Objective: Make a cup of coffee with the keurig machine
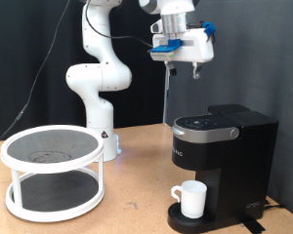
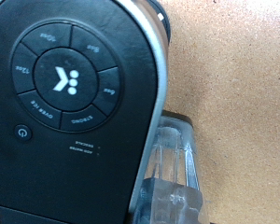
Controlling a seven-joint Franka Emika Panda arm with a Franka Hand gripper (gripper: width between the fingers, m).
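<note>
The black keurig machine stands on the table at the exterior view's right, with its lid down. The white cup sits upright on its round drip base, under the spout, with its handle towards the exterior view's left. My gripper hangs high in the air above the machine's lid, well clear of it, with nothing seen between its fingers. The wrist view looks straight down on the machine's top panel with its ring of buttons and on the clear water tank. No fingers show in the wrist view.
A white two-tier round rack with dark mesh shelves stands at the exterior view's left. The arm's white base is behind it. The wooden table shows between rack and machine. A black curtain hangs behind.
</note>
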